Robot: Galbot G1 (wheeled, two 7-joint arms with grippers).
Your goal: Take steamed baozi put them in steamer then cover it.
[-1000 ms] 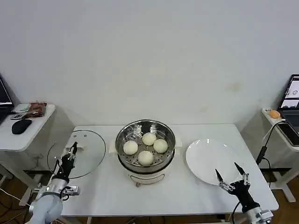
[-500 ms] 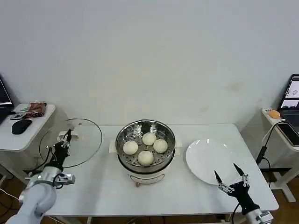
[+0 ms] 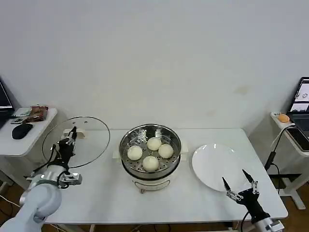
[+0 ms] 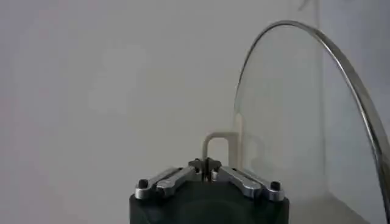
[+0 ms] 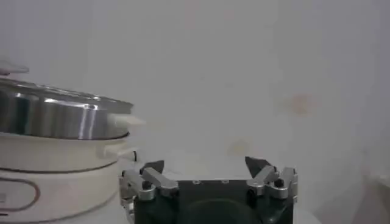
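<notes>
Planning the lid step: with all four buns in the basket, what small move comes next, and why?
Probably carry the cover rightward toward the steamer: the left tool grips its handle, lifted at the table's left end, and four baozi already sit inside.

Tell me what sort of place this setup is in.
Probably a lab or office test room made up as a small cooking station, not a home kitchen. A bare white table holds just a steamer and a plate, while side desks carry a computer mouse and a laptop.
</notes>
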